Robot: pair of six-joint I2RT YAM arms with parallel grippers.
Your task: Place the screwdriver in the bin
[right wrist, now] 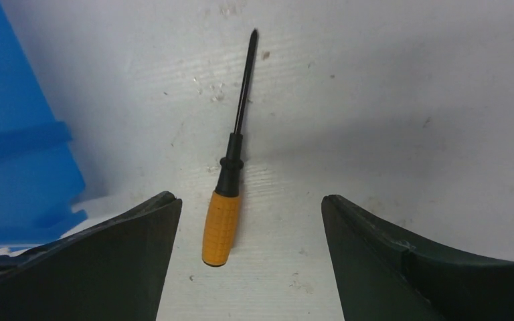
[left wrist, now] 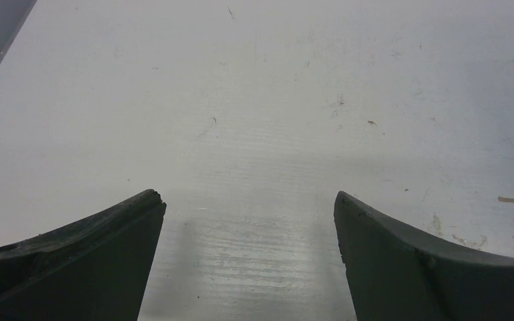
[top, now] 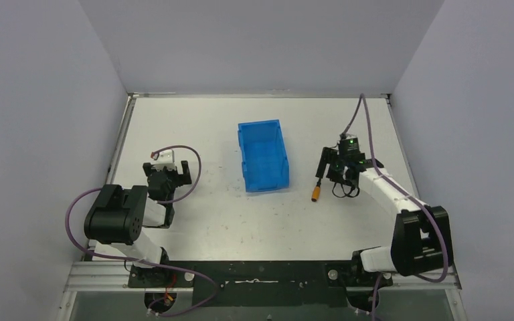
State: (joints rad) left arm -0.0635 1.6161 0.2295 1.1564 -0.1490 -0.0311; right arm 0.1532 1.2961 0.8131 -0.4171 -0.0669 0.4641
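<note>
Lying flat on the white table (right wrist: 375, 100), screwdriver (right wrist: 231, 160) at lower centre of wrist view. Orange handle sits between the right gripper (right wrist: 247, 198) fingers, spread wide, not touching. Bin (right wrist: 13, 167) at left edge. Left gripper (left wrist: 249, 197) likewise spread.

A white table (top: 194, 120), scuffed and flecked with small dark marks, sits boxed in by plain pale grey panels: a back wall (top: 261, 40), a left wall (top: 33, 100) and a right wall (top: 482, 100). A silver metal rail (top: 83, 275) runs along its near edge. The light is even.
</note>
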